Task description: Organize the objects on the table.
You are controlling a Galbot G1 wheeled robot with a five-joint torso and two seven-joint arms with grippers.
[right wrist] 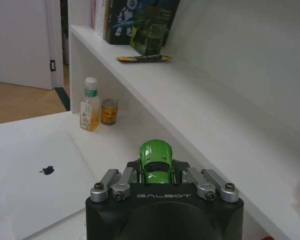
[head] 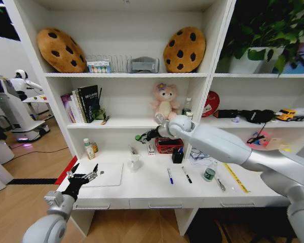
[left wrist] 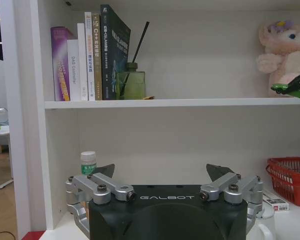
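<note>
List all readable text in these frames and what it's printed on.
"GALBOT": on the left gripper body, fingers apart over the table.
"GALBOT": on the right gripper body, shut on the green toy car.
Book spines: lettering visible, too small to read reliably.
Bottle label, small jar, yellow ruler marks: too blurred to read.
Laptop: a dark logo, no text.

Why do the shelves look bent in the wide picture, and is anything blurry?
Head view: wide lens bows the shelves near the edges. Right wrist view: the green car in the right pincer looks sharp, the books behind soft. Left wrist view: even light, straight lines.
</note>
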